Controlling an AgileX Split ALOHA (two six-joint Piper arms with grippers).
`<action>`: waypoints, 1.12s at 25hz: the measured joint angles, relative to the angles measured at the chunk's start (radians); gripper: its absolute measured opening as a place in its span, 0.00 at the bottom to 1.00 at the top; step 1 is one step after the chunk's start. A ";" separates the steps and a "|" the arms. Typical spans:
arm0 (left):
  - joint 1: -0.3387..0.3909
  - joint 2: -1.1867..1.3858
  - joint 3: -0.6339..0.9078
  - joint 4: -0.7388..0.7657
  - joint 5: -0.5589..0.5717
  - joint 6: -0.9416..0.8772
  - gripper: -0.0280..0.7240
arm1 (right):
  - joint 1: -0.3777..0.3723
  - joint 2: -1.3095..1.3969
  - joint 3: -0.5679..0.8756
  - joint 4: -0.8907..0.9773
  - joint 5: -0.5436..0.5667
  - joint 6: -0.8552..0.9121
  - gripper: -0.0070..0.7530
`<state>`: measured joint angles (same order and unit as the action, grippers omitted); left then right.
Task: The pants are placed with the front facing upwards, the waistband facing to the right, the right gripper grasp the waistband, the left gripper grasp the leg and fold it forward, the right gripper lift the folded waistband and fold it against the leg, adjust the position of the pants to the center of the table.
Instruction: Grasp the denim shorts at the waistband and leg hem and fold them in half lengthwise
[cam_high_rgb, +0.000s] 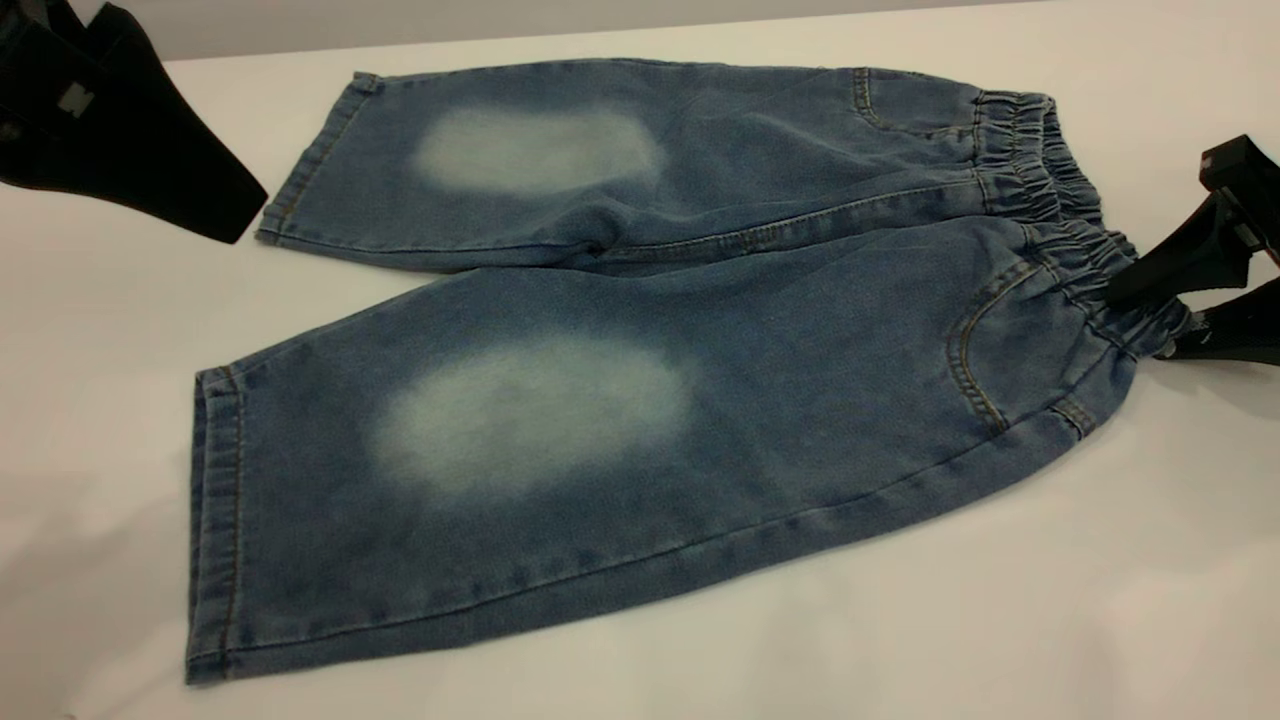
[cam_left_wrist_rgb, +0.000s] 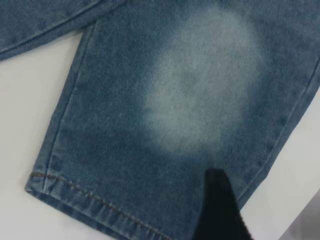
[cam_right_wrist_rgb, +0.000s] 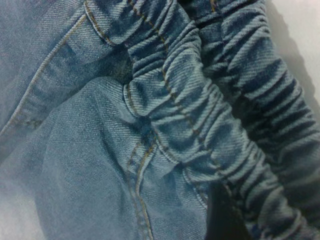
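Note:
The blue denim pants (cam_high_rgb: 640, 330) lie flat and front up on the white table (cam_high_rgb: 1000, 620), with the legs to the left. The elastic waistband (cam_high_rgb: 1050, 190) faces right. My right gripper (cam_high_rgb: 1140, 322) is at the waistband's near end and is shut on the gathered fabric, one finger above it and one below. The right wrist view shows the waistband (cam_right_wrist_rgb: 200, 100) close up, with a pocket seam beside it. My left gripper (cam_high_rgb: 215, 205) hangs at the far left, high above the near leg. The near leg's pale oval (cam_left_wrist_rgb: 200, 80) fills the left wrist view.
Bare table (cam_high_rgb: 100, 400) surrounds the pants on the left, front and right. The table's far edge (cam_high_rgb: 600, 35) runs just behind the far leg. The near leg's hem (cam_high_rgb: 215, 520) lies at the front left.

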<state>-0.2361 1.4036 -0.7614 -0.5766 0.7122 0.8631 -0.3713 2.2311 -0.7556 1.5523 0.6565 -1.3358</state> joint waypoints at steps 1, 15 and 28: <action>0.000 0.000 0.000 0.000 0.001 0.000 0.61 | 0.000 0.000 0.000 -0.001 0.000 0.000 0.46; 0.000 0.000 0.000 0.020 0.033 0.000 0.61 | 0.002 0.005 0.000 -0.008 -0.050 -0.022 0.05; 0.000 0.000 0.126 0.062 0.005 0.045 0.61 | 0.002 0.008 0.004 0.067 0.382 -0.072 0.05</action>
<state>-0.2361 1.4036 -0.6355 -0.5151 0.7167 0.9081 -0.3692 2.2393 -0.7518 1.6194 1.0388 -1.4079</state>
